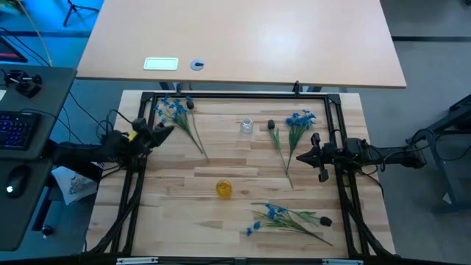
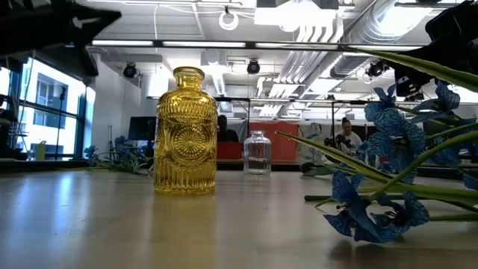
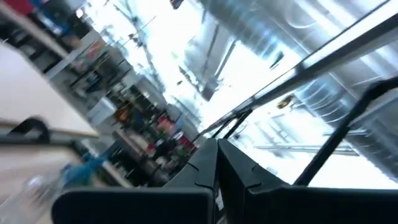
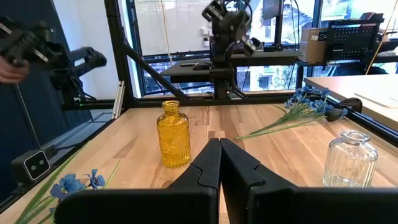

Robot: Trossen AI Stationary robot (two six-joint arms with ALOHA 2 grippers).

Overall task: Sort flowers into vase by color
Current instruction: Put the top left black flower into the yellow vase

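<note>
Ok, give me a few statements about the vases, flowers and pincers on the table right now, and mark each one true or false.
1. The yellow vase already holds blue flowers. False: it is empty.
2. The clear vase stands upright on the table. True.
3. The right pincer grips a flower stem. False: it is shut on nothing.
4. Three bunches of flowers lie on the table: one by the left pincer, one beside the clear vase, one at the near edge. True.
5. The yellow vase lies on its side. False: it stands upright.

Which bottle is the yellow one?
The yellow vase stands mid-table toward the near edge. The other vase, farther back, is clear glass with no colour.
</note>
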